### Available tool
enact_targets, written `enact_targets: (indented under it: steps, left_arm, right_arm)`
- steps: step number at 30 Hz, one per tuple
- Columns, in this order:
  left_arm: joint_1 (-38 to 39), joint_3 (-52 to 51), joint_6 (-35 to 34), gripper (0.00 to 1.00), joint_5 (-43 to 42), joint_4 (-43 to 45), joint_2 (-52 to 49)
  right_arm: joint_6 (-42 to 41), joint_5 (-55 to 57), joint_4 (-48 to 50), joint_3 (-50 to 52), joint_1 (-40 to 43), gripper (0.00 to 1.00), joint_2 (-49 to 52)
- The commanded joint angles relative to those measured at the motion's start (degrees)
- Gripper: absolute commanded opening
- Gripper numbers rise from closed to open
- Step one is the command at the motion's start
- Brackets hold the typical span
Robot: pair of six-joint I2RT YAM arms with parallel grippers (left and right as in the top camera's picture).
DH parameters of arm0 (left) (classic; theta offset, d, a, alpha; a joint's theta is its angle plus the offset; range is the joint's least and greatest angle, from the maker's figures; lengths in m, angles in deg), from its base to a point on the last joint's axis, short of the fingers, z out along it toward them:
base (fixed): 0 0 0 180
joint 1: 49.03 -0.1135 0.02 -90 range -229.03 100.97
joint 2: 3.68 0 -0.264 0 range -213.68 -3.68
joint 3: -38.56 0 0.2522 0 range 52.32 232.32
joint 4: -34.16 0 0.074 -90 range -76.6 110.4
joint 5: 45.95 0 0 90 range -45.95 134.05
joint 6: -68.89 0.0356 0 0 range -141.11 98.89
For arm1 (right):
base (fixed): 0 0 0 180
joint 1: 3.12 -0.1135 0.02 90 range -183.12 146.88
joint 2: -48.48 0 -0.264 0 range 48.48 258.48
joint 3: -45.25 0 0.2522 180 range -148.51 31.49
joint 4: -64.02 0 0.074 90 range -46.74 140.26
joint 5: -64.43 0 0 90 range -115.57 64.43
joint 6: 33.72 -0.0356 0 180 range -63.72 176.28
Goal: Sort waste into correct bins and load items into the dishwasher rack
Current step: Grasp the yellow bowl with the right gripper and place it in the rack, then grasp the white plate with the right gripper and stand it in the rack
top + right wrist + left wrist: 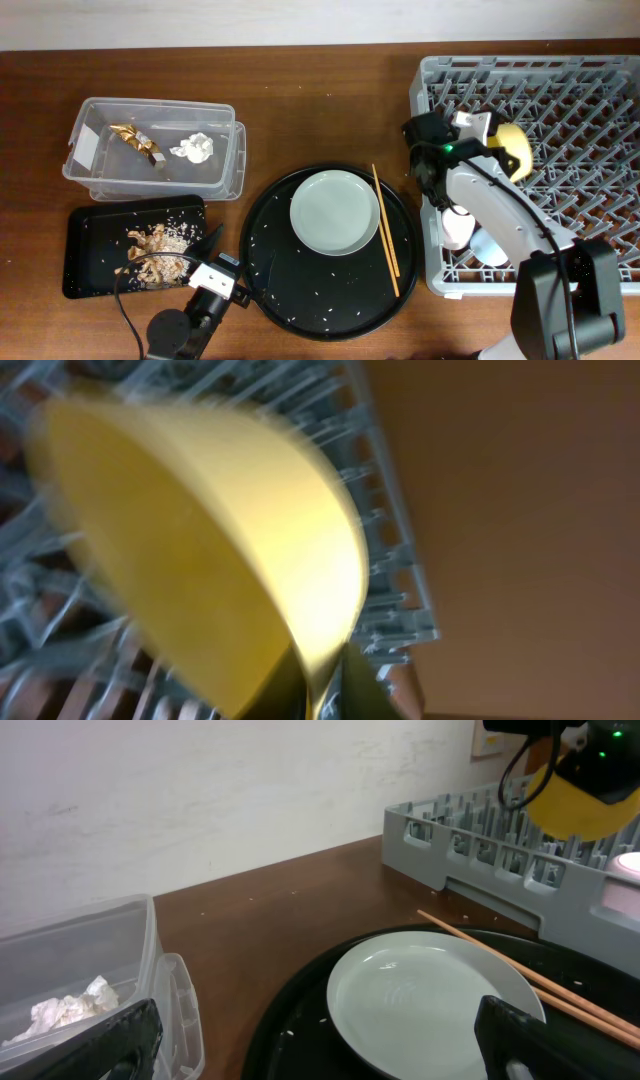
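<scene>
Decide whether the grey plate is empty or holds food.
Empty. The plate shows a bare surface in the overhead and left wrist views, with no scraps or rice on it.

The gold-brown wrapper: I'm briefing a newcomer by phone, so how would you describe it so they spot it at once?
From the big grey dishwasher rack on the right, look across to the clear plastic tub at the far left. Of the two things inside, the wrapper is the crumpled gold-brown one on the left; the tissue beside it is white.

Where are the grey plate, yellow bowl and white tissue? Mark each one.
grey plate [335, 212]: overhead view, centre of its face.
yellow bowl [518, 152]: overhead view, its exposed side.
white tissue [193, 148]: overhead view, middle of the wad.
</scene>
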Motion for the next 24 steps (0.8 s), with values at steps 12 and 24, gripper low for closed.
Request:
enact_targets:
  steps: [12,24]
  left_arm:
    - [0.26,-0.17,0.92,0.99,-0.24,-0.28,0.39]
    - [0.26,-0.17,0.92,0.99,-0.24,-0.28,0.28]
  right_arm:
    - [1.97,-58.25,-11.85,-19.96,-7.85,0.67,-8.70]
    - [-27.91,-78.05,5.14,9.92,-17.18,0.51,-1.14]
